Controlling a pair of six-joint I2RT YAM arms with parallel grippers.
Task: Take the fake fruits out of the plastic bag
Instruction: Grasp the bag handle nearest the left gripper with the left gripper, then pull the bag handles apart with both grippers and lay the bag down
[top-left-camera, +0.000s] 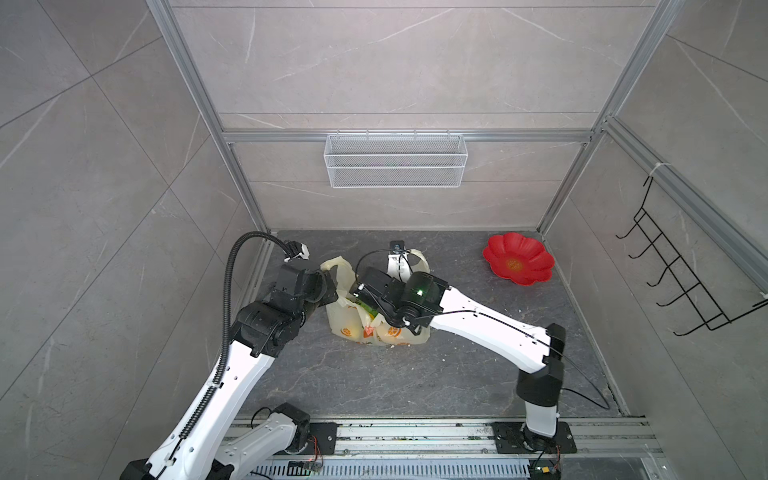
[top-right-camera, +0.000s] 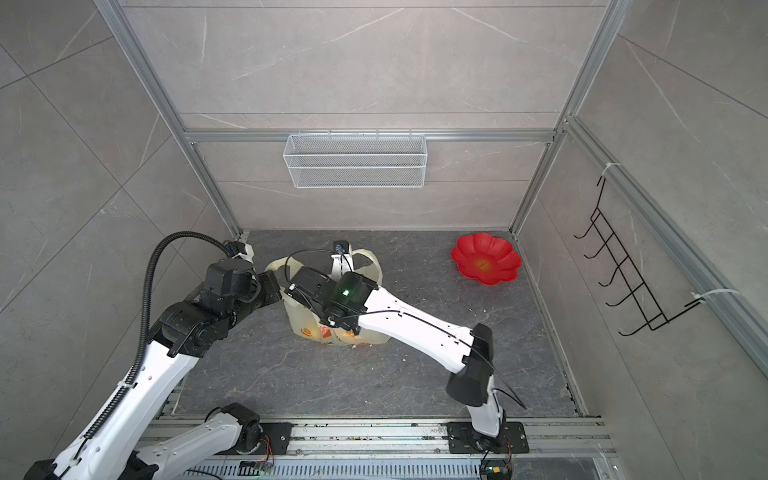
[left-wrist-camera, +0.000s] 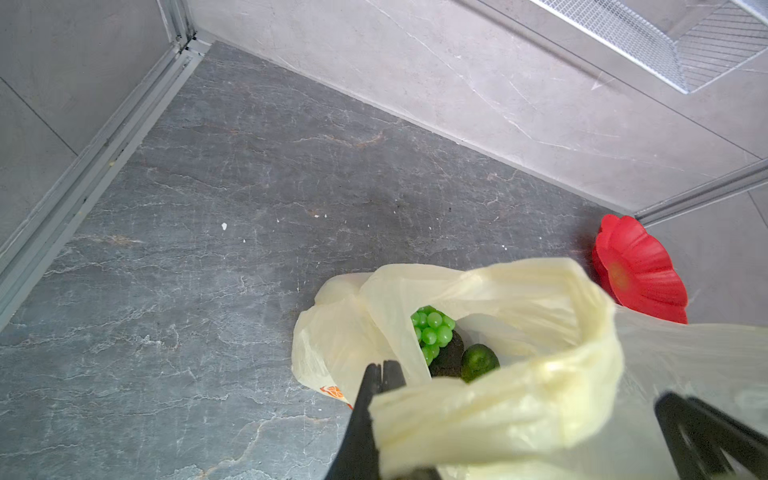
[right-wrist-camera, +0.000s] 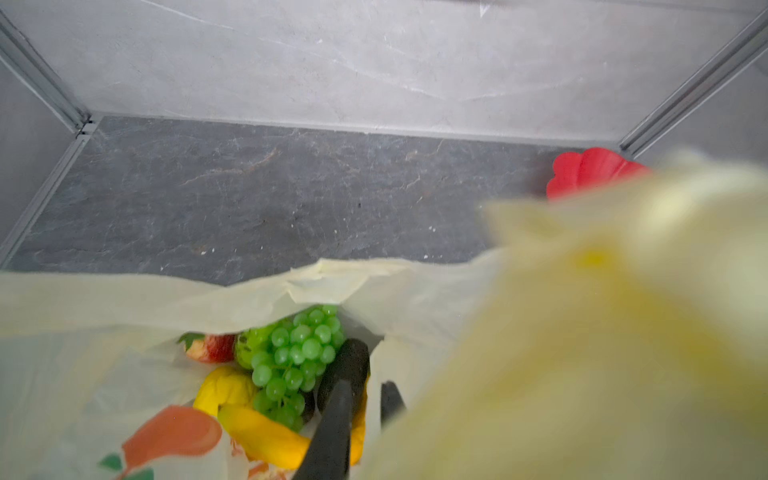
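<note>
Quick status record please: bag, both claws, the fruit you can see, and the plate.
bag: mouth open, seen fruit all inside
left claw: open around bag rim
right claw: inside bag beside grapes, jaws nearly together, grip unclear
other fruit: banana, strawberry, dark avocado, green avocado
plate: far right corner, nothing on it

Left arm (top-left-camera: 245, 365) and right arm (top-left-camera: 490, 324) meet over the plastic bag (top-left-camera: 338, 316), red plate (top-left-camera: 518, 259) well apart
</note>
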